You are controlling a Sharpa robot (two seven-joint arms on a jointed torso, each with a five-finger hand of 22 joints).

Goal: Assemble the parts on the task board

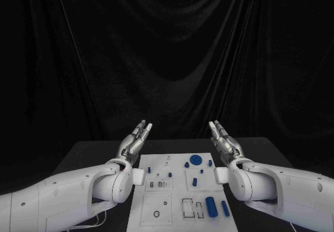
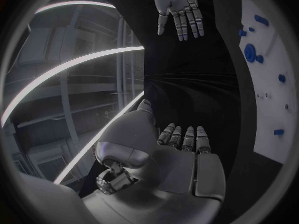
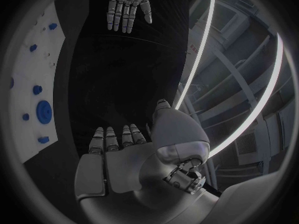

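Black drapery hangs in soft folds behind a matte black tabletop, and on its middle lies the task board, a flat white rectangular plate divided into panels, with small holes and dark-outlined rectangular slots near its close end. Blue parts are scattered over it: a round disc-like piece toward the far edge, a few small pegs and studs around it, and two longer rounded bars lying side by side near the slots on the near right. They look like smooth hard plastic.

Judged from how things lie, the assembly has barely begun or not begun at all: the bars lie loose on the surface, the outlined slots appear unfilled, and whether the small pegs are seated or merely resting cannot be told.

Either side of the board's far half, raised above the tabletop, the left robot hand and the right robot hand stand with silver metallic fingers extended and pointing away from the robot. Each is spread flat and holds nothing; the wrist views show bare palms facing each other across the board. Glossy white shells cover both arms.
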